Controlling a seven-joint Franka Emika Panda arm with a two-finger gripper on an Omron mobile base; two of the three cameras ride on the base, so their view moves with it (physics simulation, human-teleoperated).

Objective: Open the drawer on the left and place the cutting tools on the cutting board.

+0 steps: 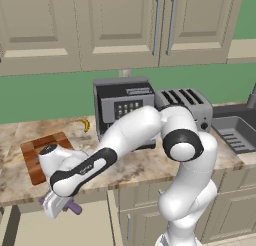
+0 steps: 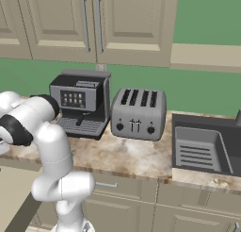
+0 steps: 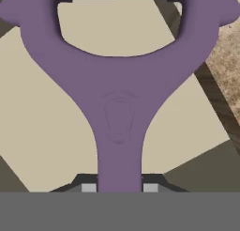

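Coffee machine (image 2: 80, 103) beside toaster (image 2: 138, 114), sink (image 2: 203, 146), banana (image 1: 85, 124)

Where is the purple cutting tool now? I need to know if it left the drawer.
The purple cutting tool is clamped between the fingers, held over the open drawer at the left base view's lower left, below the cutting board.

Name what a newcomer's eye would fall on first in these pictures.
The purple tool looms in the hand view, its stem pinched between the fingertips, over the open drawer. In the left base view the white arm bends low at the counter's left edge, beside the checkered board. Behind stand a coffee machine and toaster.
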